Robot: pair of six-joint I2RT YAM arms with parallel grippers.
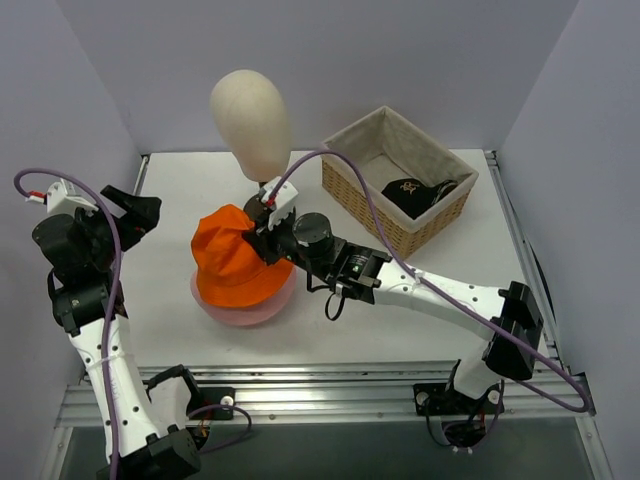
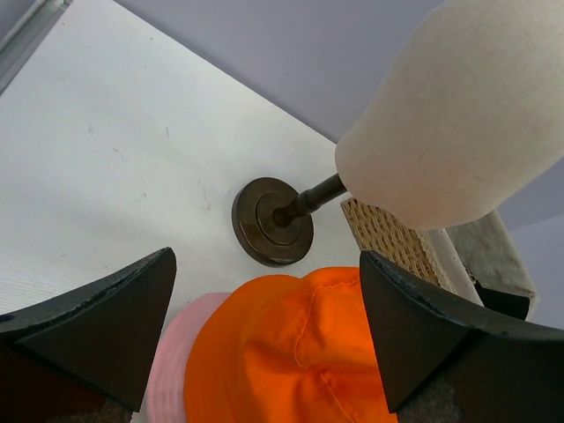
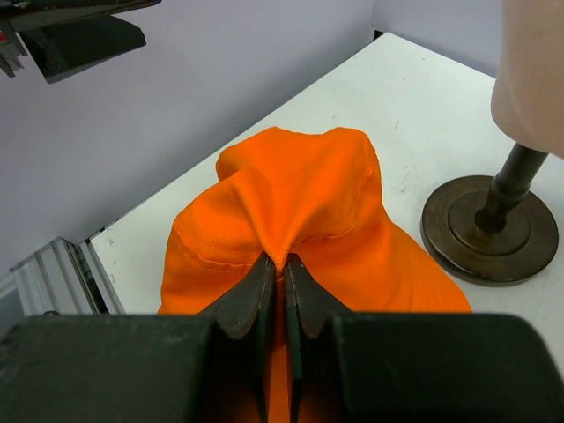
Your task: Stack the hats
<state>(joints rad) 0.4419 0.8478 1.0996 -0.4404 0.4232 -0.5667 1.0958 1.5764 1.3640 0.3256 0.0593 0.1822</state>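
From the top view we saw the orange bucket hat (image 1: 240,265) sitting on the pink bucket hat (image 1: 255,314), mid-table and just in front of the mannequin head (image 1: 250,120). Only a bit of pink brim peeked out along the near edge. The right gripper (image 1: 263,222) was at the far side of the orange crown, but from up there we couldn't make out how its fingers stood. The right wrist camera sorted that out: both fingers were squeezed together on a raised fold of orange fabric, bunching the crown into a peak. The left wrist view showed the left gripper (image 2: 266,263) with its fingers wide apart and holding nothing, off to the left of the hats, with the stand's round base (image 2: 273,220) in sight. Only the top view caught the black cap (image 1: 410,192) lying in the wicker basket (image 1: 362,188) at the far right.
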